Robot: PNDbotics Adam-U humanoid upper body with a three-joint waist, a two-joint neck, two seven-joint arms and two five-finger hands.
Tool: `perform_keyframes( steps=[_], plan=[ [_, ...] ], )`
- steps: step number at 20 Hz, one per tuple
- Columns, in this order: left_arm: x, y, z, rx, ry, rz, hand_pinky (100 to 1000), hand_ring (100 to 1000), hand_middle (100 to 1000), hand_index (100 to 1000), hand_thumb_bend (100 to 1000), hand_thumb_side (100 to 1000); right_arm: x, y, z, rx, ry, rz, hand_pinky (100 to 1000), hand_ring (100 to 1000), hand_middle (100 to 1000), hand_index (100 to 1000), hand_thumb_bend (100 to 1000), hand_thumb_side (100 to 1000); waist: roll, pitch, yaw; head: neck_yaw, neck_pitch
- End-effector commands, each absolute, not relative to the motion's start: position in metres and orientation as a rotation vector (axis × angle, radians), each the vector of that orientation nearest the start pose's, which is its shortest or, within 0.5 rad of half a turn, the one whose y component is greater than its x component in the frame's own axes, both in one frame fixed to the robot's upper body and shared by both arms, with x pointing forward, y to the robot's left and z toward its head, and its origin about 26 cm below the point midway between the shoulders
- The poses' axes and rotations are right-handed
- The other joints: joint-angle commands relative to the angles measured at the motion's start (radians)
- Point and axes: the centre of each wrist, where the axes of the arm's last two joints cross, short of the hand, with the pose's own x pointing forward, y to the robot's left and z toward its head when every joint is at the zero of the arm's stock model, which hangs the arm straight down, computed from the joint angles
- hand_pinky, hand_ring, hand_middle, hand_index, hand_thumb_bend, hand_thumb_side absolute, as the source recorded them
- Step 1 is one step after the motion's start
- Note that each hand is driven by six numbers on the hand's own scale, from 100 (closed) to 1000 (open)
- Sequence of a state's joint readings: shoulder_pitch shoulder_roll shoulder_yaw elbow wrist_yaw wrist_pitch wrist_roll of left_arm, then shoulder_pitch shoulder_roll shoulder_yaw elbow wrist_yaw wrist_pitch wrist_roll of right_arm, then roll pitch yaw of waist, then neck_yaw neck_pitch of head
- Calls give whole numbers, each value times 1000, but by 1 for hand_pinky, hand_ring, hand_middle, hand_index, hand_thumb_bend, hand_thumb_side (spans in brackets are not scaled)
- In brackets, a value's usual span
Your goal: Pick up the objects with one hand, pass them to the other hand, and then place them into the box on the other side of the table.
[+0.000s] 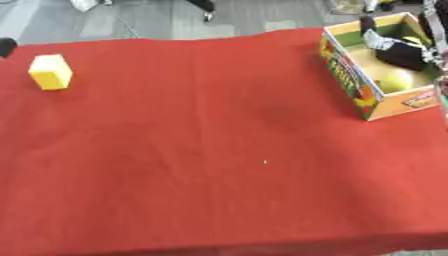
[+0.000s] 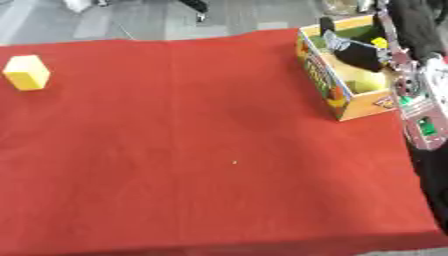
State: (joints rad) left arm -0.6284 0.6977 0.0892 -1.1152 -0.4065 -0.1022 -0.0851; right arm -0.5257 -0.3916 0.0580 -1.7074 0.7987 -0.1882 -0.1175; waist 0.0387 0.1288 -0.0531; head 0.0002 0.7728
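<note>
The right robot hand (image 2: 354,50) is raised clear of the box (image 2: 328,87), grip unclear; something yellow lies inside. One yellow block (image 1: 51,71) waits far left on the tabletop (image 1: 219,150).

I see colourful print on the box (image 1: 354,80) at far right, but I can't read any of it.

Even, bright, diffuse light falls on the red cloth-covered tabletop (image 1: 219,150) with almost no shadows or glare, while both views are soft and blurred throughout, smearing the print on the open cardboard box (image 1: 350,75) and the yellow block (image 1: 50,72).
</note>
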Motion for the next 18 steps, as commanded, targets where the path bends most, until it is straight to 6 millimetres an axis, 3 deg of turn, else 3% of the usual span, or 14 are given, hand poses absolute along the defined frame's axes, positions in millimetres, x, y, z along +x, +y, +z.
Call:
perform_keyframes(
  steps=[1, 5, 9, 18],
  plan=[
    [414, 447, 199, 1162, -1493, -764, 764, 684, 654, 787, 776, 604, 343, -232, 224, 1235, 3077, -1164, 769, 809, 797, 817, 215, 514, -2, -16, -5, 10, -3],
    [437, 440, 175, 1244, -1329, -694, 768, 699, 678, 800, 870, 639, 335, -218, 223, 1077, 3119, -1157, 768, 807, 793, 802, 187, 514, -11, -14, -17, 18, -3],
    [450, 427, 147, 1265, -1244, -489, 762, 696, 671, 794, 955, 643, 333, -214, 223, 1020, 3141, -1161, 768, 807, 793, 792, 158, 517, -18, -5, -28, 27, -3],
    [448, 430, 114, 1318, -1146, -205, 748, 679, 655, 778, 981, 652, 333, -213, 223, 1000, 3161, -1153, 768, 805, 790, 781, 130, 519, -15, 5, -39, 31, -3]
  ],
)
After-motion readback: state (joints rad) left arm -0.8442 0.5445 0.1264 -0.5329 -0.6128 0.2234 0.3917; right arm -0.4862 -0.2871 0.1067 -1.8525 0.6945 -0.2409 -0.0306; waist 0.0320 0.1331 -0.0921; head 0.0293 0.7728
